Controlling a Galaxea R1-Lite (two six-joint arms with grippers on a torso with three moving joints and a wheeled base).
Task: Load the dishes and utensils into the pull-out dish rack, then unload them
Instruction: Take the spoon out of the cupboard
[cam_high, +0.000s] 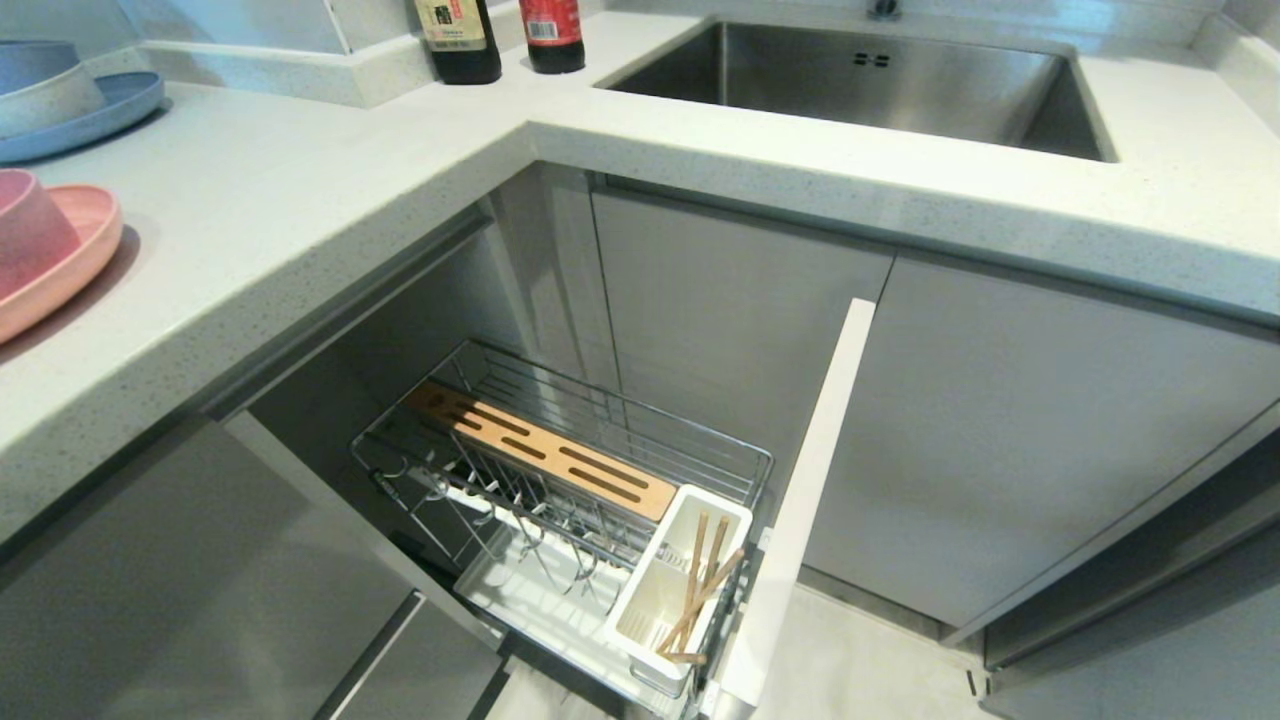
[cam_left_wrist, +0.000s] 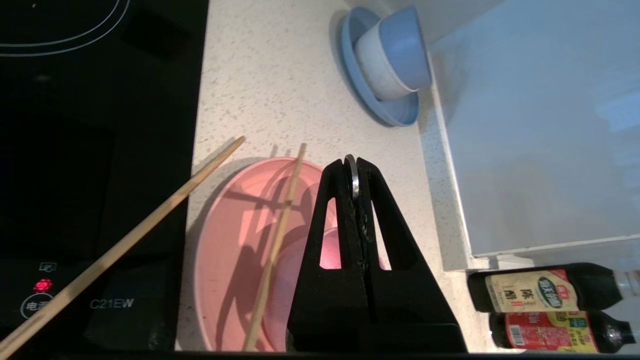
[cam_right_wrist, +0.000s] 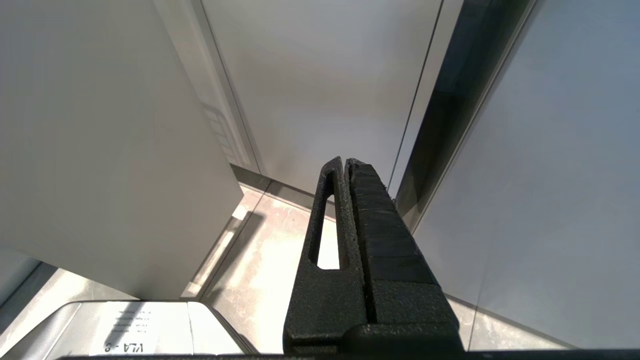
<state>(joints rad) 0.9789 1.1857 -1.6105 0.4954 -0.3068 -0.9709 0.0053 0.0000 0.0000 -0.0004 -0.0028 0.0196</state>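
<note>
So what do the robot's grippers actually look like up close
Both are matte black. The left gripper has two tapering triangular fingers with long cut-out slots, on a blocky base. The right gripper has the same shape, with a grainy surface and a ribbed finger.

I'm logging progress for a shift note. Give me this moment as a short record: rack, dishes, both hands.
rack: pulled out, plate prongs bare
white cup: chopsticks stand in it
pink plate: on the counter, pink bowl sits on it
left hand: shut on the thin metal edge of what looks like the spoon, above the pink plate
right hand: shut, idle beside cabinet fronts
</note>
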